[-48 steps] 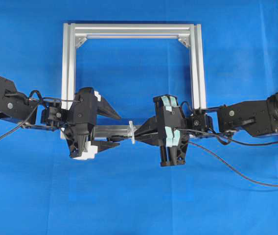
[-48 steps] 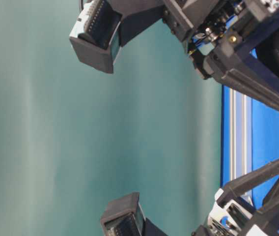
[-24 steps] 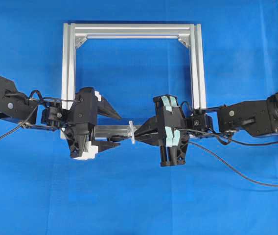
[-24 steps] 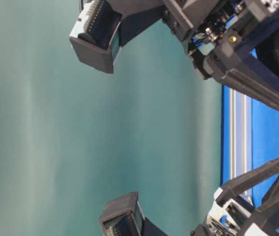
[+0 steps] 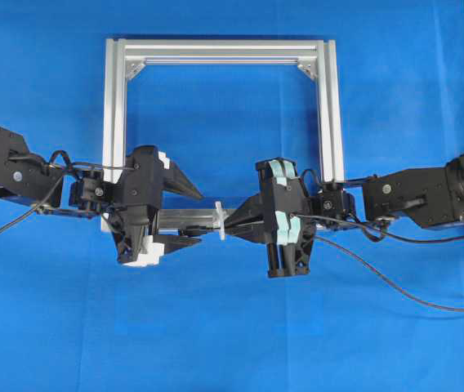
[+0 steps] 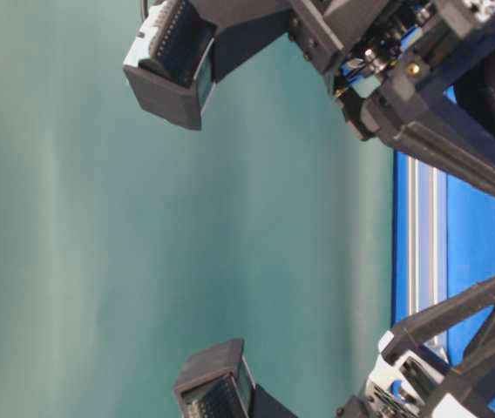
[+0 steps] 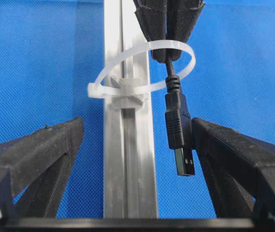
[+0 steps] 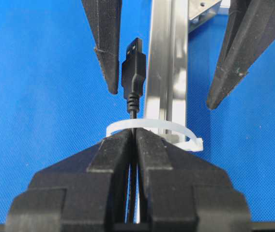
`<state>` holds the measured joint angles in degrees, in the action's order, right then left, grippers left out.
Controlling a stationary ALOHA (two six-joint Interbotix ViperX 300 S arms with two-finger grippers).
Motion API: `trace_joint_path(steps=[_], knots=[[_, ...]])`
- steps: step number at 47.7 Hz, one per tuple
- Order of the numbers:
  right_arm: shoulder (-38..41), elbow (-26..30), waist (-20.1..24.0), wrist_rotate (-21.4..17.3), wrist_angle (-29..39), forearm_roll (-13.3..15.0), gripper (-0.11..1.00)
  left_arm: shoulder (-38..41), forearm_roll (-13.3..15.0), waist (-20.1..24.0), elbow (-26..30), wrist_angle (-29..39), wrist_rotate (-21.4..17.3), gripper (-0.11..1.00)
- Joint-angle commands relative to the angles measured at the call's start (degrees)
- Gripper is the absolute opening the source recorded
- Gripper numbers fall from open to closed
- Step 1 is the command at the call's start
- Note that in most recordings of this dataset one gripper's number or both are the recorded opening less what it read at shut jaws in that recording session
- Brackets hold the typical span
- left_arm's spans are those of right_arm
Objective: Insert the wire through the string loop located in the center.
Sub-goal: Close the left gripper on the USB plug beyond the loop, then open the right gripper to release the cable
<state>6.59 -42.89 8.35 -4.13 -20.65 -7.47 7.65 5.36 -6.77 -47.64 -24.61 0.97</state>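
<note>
Wire point(image 7: 178, 126) plug points along frame bar point(image 7: 128, 169), through string loop point(image 7: 142, 72).

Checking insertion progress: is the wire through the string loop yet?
Yes. The wire's plug sits past the string loop.

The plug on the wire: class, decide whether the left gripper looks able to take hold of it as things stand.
Probably yes. The plug has passed through the string loop and hangs between the left gripper's open jaws, nothing between them. The right gripper is shut on the wire behind the loop.
</note>
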Motion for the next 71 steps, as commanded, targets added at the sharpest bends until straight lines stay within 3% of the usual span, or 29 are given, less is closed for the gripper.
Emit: trace_joint_path(steps=[1, 19, 25, 28, 37, 40, 66, 71], knots=[[-0.62, 0.79, 0.09, 0.09, -0.26, -0.18, -0.01, -1.05, -0.09, 0.09, 0.97, -0.35, 0.00, 0.89], [-0.62, 0.79, 0.18, 0.09, -0.26, -0.18, -0.01, -1.05, -0.18, 0.09, 0.97, -0.44, 0.00, 0.88], [-0.62, 0.79, 0.18, 0.09, -0.26, -0.18, -0.01, -1.05, -0.18, -0.09, 0.97, -0.44, 0.00, 0.82], [-0.62, 0.79, 0.18, 0.09, -0.26, -0.18, -0.01, -1.05, -0.09, -0.35, 1.05, -0.44, 0.00, 0.71], [-0.62, 0.70, 0.18, 0.09, -0.26, -0.18, -0.01, -1.05, -0.18, -0.26, 0.97, -0.44, 0.00, 0.17], [-0.62, 0.70, 0.18, 0.09, -0.26, -0.18, -0.01, -1.05, -0.18, -0.26, 0.97, -0.35, 0.00, 0.06], [-0.62, 0.70, 0.79, 0.26, 0.09, 0.09, -0.01, -1.05, -0.09, -0.35, 1.05, -0.44, 0.00, 0.07], [-0.62, 0.70, 0.79, 0.26, 0.00, 0.09, 0.05, -1.05, -0.18, -0.35, 0.97, -0.44, 0.00, 0.07]])
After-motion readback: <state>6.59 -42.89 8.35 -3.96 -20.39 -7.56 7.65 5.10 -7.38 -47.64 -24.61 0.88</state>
